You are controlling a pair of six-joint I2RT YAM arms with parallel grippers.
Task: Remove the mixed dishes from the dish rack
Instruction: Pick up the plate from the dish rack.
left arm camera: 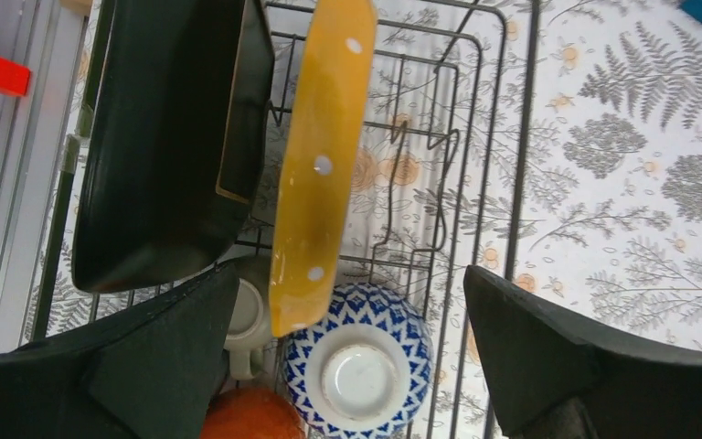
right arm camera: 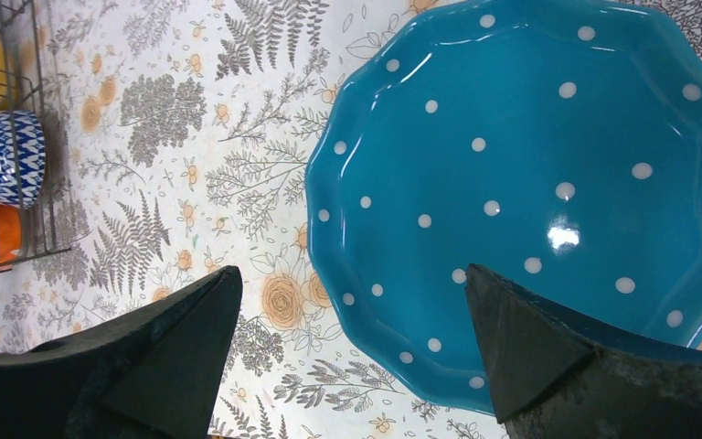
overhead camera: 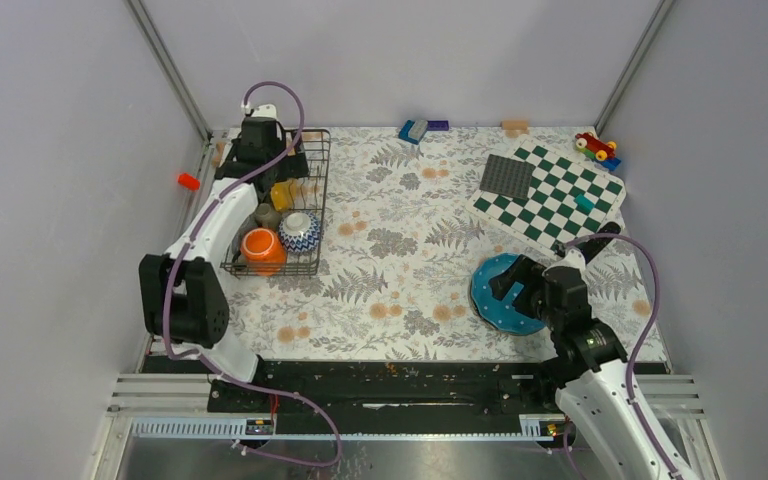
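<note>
Hanging over the rack, the left gripper is seen with jaws wide open, empty. The right gripper is poised above the blue plate, jaws spread wide, empty.

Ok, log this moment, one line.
left gripper: open, over yellow plate in rack | right gripper: open, over blue plate | rack holds bowl, orange mug, black plate

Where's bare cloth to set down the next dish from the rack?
Free: the middle of the tablecloth, between the dish rack and the blue dotted plate, running back toward the far edge. Crowded: inside the rack, and the far right around the chequered board and toy car.
</note>
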